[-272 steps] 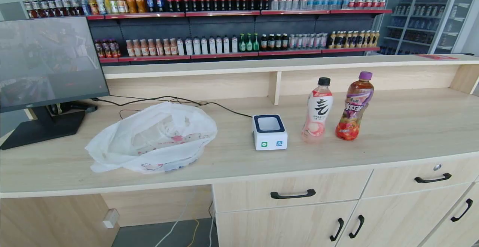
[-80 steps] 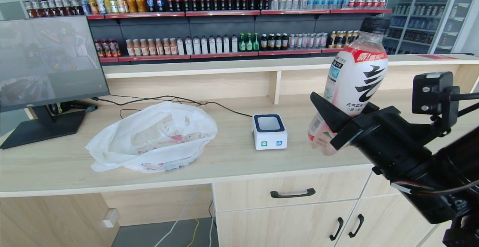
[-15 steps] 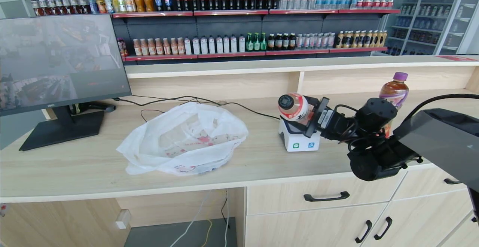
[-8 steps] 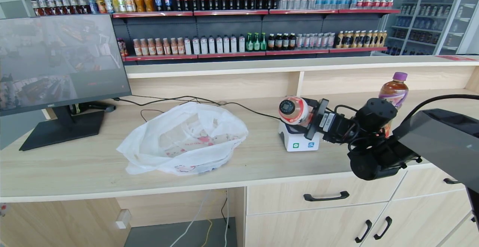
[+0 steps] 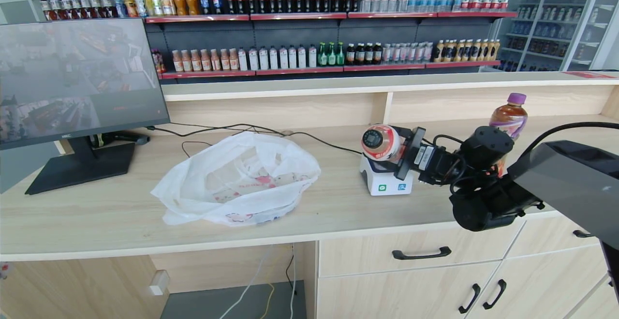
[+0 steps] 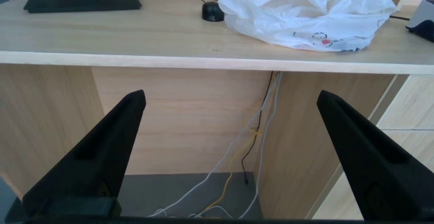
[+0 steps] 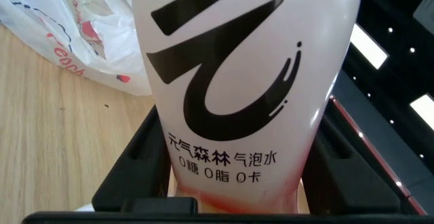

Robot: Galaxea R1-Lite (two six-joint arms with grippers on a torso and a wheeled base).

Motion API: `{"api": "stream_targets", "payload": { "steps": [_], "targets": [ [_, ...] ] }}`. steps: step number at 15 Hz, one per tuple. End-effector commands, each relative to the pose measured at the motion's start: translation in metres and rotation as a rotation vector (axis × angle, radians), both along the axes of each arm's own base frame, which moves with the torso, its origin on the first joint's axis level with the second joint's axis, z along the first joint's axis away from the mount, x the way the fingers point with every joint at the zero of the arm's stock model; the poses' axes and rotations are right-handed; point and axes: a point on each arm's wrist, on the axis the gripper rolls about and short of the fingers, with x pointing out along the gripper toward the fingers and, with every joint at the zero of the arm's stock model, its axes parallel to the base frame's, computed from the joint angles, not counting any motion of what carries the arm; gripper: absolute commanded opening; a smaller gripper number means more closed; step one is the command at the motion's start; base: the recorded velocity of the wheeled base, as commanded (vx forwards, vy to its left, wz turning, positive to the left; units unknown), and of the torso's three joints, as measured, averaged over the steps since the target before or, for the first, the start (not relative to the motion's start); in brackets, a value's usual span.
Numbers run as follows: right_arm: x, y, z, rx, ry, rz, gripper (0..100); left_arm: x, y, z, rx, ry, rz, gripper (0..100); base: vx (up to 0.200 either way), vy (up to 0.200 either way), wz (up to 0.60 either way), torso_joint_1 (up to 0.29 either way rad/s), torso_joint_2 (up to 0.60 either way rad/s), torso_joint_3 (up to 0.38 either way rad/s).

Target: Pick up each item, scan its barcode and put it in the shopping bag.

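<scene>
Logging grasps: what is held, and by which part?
The right gripper clamps the pink-white bottle around its body. The left gripper is open and empty.

Light wooden tabletop (image 5: 121,212), left to right.
At far left, black flat monitor (image 5: 72,77) on its stand. Right of it, near the middle, white plastic shopping bag (image 5: 237,181), with black cables (image 5: 217,128) behind. Well right of the bag, white box-shaped scanner (image 5: 384,186). Just above the scanner, lying sideways between the right jaws, pink-and-white plastic bottle (image 5: 379,142), cap toward the front. Farther right, behind the arm, upright purple-capped brown bottle (image 5: 510,113). Behind the tabletop, red-edged shelves (image 5: 309,70) of drinks. Under it at right, wooden drawers (image 5: 420,241).
</scene>
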Motion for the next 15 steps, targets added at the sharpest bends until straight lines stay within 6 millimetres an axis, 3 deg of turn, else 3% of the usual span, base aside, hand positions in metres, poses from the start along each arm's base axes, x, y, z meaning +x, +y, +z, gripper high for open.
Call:
{"api": "stream_targets", "payload": {
  "steps": [1,13,14,15],
  "targets": [
    [0.001,-0.001,-0.002,-0.002,0.0,-0.002,0,0.0,0.0,0.0,-0.001,0.0,0.0,100,0.0,0.0,0.0,0.0,0.0,0.0],
    [0.001,-0.006,0.003,-0.004,-0.009,0.004,0,0.0,0.0,0.0,-0.001,0.0,0.0,100,0.0,0.0,0.0,0.0,0.0,0.0],
    [-0.01,-0.01,0.032,0.066,-0.007,-0.063,0,0.0,0.0,0.0,0.0,0.0,0.0,100,0.0,0.0,0.0,0.0,0.0,0.0],
    [-0.016,-0.008,0.043,0.116,0.01,-0.101,0,0.0,0.0,0.0,0.0,0.0,0.0,100,0.0,0.0,0.0,0.0,0.0,0.0]
  ]
}}
